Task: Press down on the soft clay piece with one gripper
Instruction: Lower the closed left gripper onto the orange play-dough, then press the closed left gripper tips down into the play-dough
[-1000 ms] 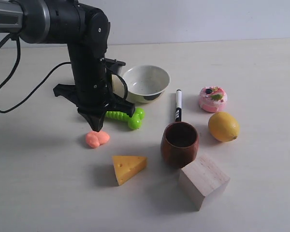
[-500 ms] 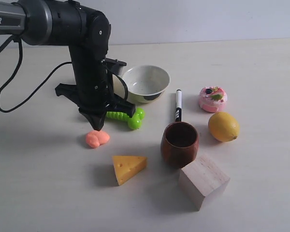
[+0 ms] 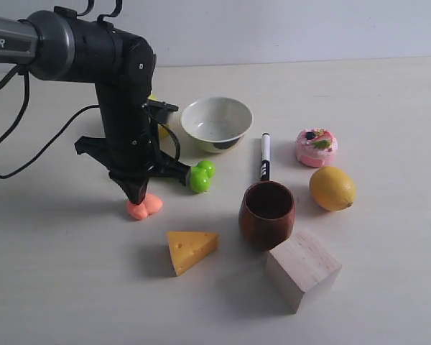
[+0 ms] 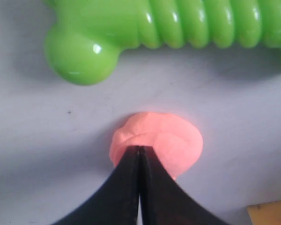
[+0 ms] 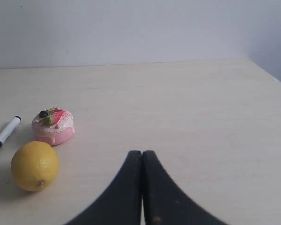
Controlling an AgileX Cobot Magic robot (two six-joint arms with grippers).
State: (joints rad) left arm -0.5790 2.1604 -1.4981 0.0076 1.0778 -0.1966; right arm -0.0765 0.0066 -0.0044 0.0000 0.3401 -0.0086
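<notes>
The soft clay piece (image 3: 145, 207) is a small salmon-orange blob on the table, left of the cheese wedge. My left gripper (image 3: 137, 198) points straight down with its jaws shut, and its tip rests on the clay's top. In the left wrist view the shut black tips (image 4: 139, 149) touch the near part of the clay (image 4: 171, 143), which looks flattened. My right gripper (image 5: 142, 153) is shut with nothing in it, above bare table; it does not show in the exterior view.
A green ribbed toy (image 3: 201, 176) lies just behind the clay. A yellow cheese wedge (image 3: 190, 249) sits in front. A white bowl (image 3: 216, 123), marker (image 3: 265, 156), brown cup (image 3: 267, 213), wooden block (image 3: 302, 268), lemon (image 3: 332, 188) and pink cake toy (image 3: 316, 146) stand to the right.
The left arm has shifted slightly left and gone down, bringing its shut tip from just above the clay onto it. It now hides most of the green toy.
</notes>
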